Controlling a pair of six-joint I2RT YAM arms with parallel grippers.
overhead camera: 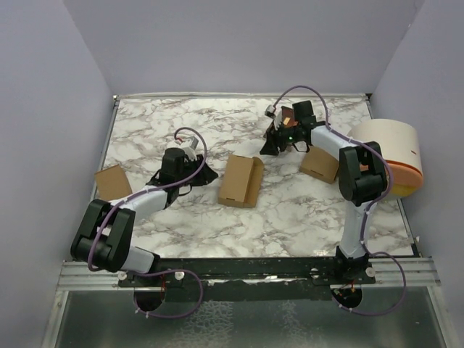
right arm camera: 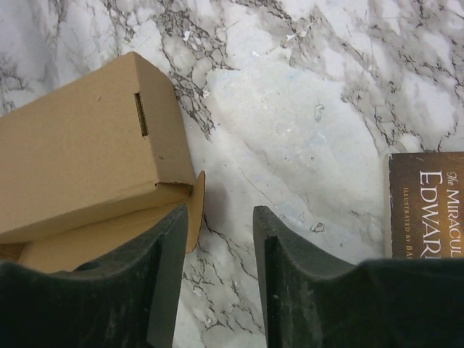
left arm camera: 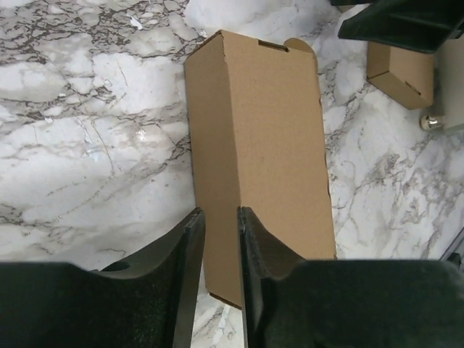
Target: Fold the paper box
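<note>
The paper box (overhead camera: 241, 180) is plain tan cardboard and lies on the marble table between my two grippers, with one long side flap standing a little open. In the left wrist view the box (left arm camera: 261, 159) lies just beyond my left gripper (left arm camera: 220, 212), whose jaws stand narrowly apart with nothing between them. In the right wrist view the box's end (right arm camera: 80, 181), with a slot and a rounded tab, lies to the left of my open, empty right gripper (right arm camera: 220, 210). In the top view the left gripper (overhead camera: 206, 174) is left of the box and the right gripper (overhead camera: 272, 143) is behind it.
A second tan box (overhead camera: 113, 181) lies at the left edge and a third (overhead camera: 320, 164) at the right, also in the left wrist view (left arm camera: 400, 72). A white drum with an orange band (overhead camera: 391, 156) stands far right. A dark printed booklet (right arm camera: 428, 203) lies beside the right gripper.
</note>
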